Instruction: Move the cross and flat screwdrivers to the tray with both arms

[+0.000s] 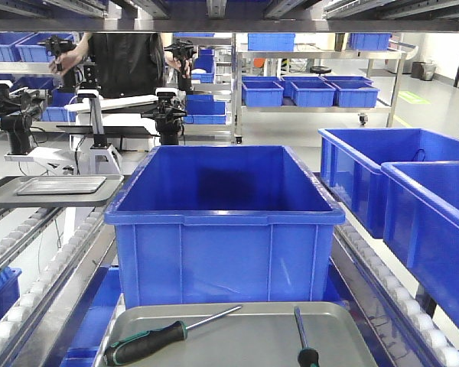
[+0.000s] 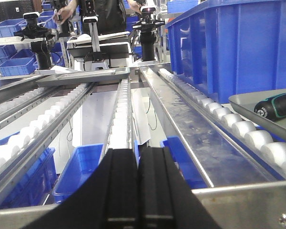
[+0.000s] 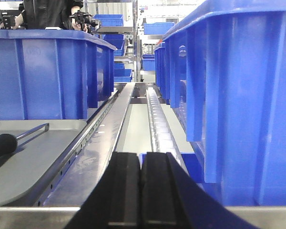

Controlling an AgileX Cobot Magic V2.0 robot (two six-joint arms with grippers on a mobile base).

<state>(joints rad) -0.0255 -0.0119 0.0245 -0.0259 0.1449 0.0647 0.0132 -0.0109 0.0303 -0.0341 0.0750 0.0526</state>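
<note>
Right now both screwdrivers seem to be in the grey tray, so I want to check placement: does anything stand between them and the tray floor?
Nothing visible does. The left screwdriver and the right screwdriver both lie flat on the tray, apart from each other. The blue bin stands behind the tray. Both grippers are shut, off to the sides.

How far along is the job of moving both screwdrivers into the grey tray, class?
Done: both screwdrivers already lie in the grey tray, the larger screwdriver on the left and the smaller screwdriver on the right, in front of the big blue bin. In hand: nothing; the left claw and right claw are shut and empty, beside the tray. Left: apparently nothing.
</note>
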